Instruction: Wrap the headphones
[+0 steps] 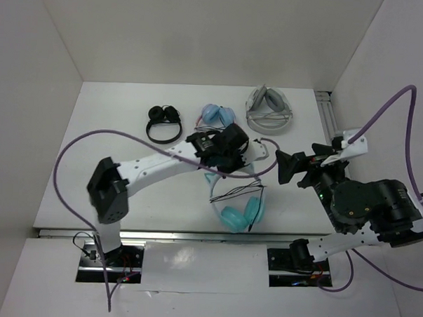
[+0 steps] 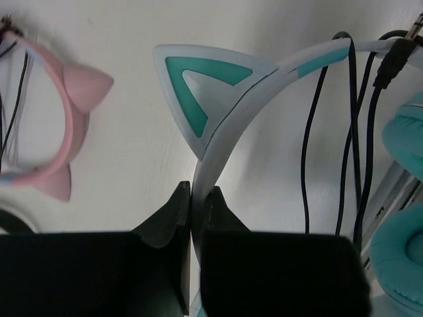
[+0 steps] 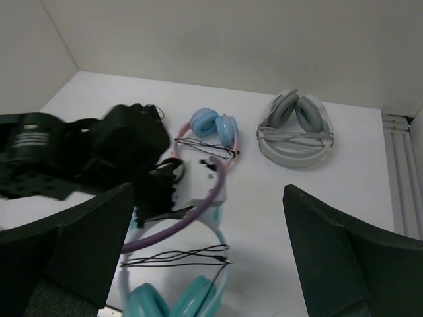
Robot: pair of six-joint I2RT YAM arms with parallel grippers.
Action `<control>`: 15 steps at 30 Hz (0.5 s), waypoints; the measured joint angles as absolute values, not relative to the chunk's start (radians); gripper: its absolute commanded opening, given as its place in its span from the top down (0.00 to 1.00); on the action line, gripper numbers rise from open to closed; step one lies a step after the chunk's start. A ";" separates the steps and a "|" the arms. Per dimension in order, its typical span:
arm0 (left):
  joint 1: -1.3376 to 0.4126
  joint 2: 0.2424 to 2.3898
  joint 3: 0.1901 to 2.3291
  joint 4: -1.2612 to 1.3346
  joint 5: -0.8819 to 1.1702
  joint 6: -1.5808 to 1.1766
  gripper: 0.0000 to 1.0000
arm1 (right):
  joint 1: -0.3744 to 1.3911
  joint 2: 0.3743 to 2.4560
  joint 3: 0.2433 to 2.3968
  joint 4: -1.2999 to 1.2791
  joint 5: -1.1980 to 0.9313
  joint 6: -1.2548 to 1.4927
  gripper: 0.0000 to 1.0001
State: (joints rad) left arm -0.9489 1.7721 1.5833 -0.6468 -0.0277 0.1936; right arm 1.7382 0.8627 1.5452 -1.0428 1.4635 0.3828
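The teal headphones (image 1: 238, 214) lie at the table's near middle with their ear cups (image 3: 173, 300) toward the arms. Their pale headband (image 2: 228, 132) carries a teal cat ear (image 2: 198, 86). My left gripper (image 2: 196, 193) is shut on that headband just below the ear, seen from above at the band's far end (image 1: 225, 161). The thin black cable (image 1: 239, 191) runs in loops across the band (image 3: 178, 254), its plug end lying free. My right gripper (image 1: 287, 166) hovers open to the right of the headphones, with nothing between its fingers (image 3: 86, 241).
A light-blue pair with a pink band (image 1: 217, 117) lies just beyond the left gripper; its pink ears (image 2: 82, 89) show in the left wrist view. A grey pair (image 1: 270, 110) sits at the back right and a small black pair (image 1: 164, 125) at the back left. Walls close in the table.
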 measured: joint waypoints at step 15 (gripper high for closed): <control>-0.754 2.498 2.380 -0.686 0.274 0.442 1.00 | 1.729 0.797 1.420 -0.954 1.444 0.324 0.00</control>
